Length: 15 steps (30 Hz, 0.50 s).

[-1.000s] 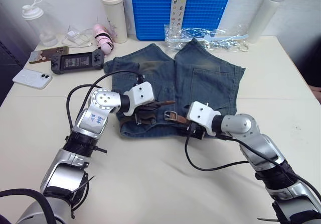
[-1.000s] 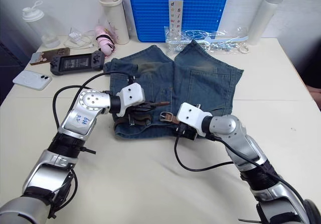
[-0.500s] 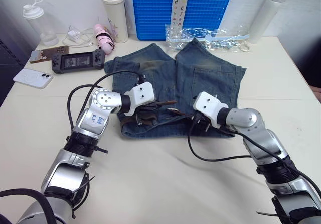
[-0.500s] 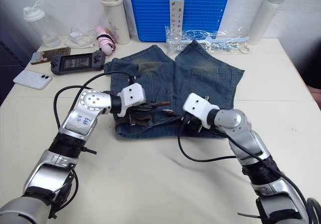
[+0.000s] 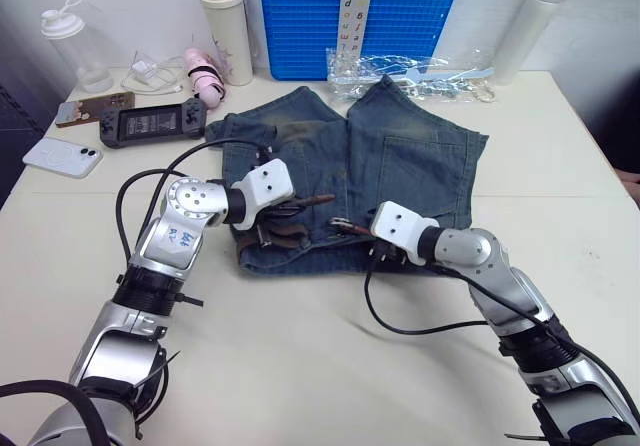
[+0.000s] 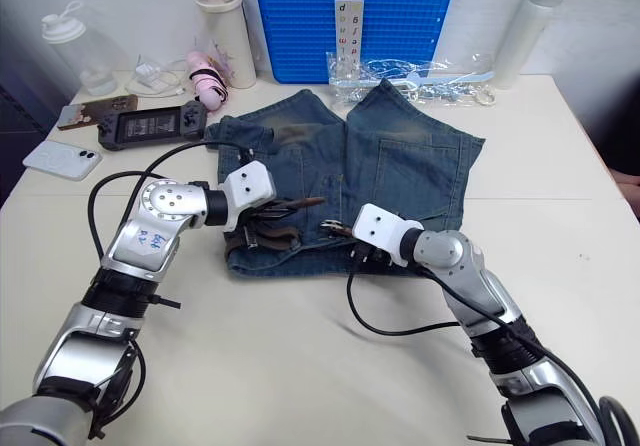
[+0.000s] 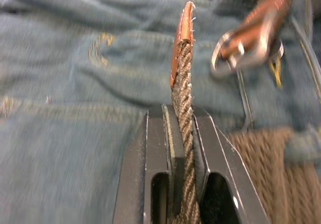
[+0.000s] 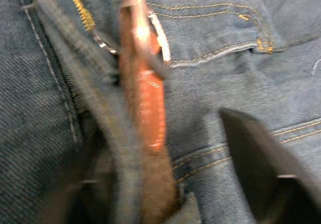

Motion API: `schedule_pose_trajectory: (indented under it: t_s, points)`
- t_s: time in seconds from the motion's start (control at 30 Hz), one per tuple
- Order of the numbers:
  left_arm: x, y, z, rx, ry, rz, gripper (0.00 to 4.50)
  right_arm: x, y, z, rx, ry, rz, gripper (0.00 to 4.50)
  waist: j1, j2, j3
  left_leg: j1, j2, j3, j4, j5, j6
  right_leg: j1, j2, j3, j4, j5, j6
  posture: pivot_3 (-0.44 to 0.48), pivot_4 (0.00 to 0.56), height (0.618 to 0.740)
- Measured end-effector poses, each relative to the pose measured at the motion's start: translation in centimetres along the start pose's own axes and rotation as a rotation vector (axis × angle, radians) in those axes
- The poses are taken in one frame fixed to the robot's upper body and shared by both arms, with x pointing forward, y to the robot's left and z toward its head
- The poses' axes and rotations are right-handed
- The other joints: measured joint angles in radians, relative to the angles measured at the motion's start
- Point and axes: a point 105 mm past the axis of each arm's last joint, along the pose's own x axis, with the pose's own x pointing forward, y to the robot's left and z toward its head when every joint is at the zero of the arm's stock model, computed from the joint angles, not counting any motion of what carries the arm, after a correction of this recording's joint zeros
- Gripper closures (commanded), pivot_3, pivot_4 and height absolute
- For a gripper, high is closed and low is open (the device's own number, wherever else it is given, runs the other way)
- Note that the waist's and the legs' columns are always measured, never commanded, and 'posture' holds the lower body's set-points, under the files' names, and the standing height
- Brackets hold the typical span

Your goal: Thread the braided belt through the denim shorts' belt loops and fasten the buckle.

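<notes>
Two fingers of the left gripper (image 7: 181, 133) clamp the braided belt (image 7: 183, 96) just behind its leather tip, aimed at the buckle (image 7: 249, 42) at two o'clock. Limp braid – grip close behind that stiff tip. Right gripper (image 5: 385, 252) rests on the denim shorts (image 5: 420, 161) – I cannot tell its state.

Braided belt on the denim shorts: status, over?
Left gripper shut on brown braided belt. Right gripper at silver buckle. Blue denim shorts flat. Tip not yet through buckle.
</notes>
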Motion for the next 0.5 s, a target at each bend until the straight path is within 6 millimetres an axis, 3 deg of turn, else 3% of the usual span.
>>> schedule_pose_trajectory:
  t_s: [0.07, 0.1, 0.5]
  points:
    - [-0.3, -0.1, -0.4, -0.007, 0.018, -0.003, 4.50, 0.1, 0.1, 0.1, 0.013, -0.007, -0.004, 4.22, 0.000, 0.000, 0.000, 0.000, 0.000, 0.000, 0.000, 0.000, 0.000, 0.000, 0.000, 0.000, 0.000, 0.000, 0.000, 0.000, 0.150, 0.689]
    - [-0.4, -0.1, -0.3, -0.005, 0.018, -0.004, 4.50, 0.2, 0.0, 0.2, 0.024, -0.008, -0.009, 4.47, 0.001, 0.000, 0.000, 0.000, 0.000, 0.000, 0.000, 0.000, 0.000, 0.000, 0.000, 0.000, 0.000, 0.000, 0.000, 0.000, 0.150, 0.689]
    - [-0.2, -0.5, 0.0, -0.028, 0.012, -0.002, 4.50, 0.0, -1.9, 2.3, 0.161, -0.063, -0.065, 4.47, 0.000, 0.000, 0.000, 0.000, 0.000, 0.000, 0.000, 0.000, 0.000, 0.000, 0.000, 0.000, 0.000, 0.000, 0.000, 0.000, 0.150, 0.689]
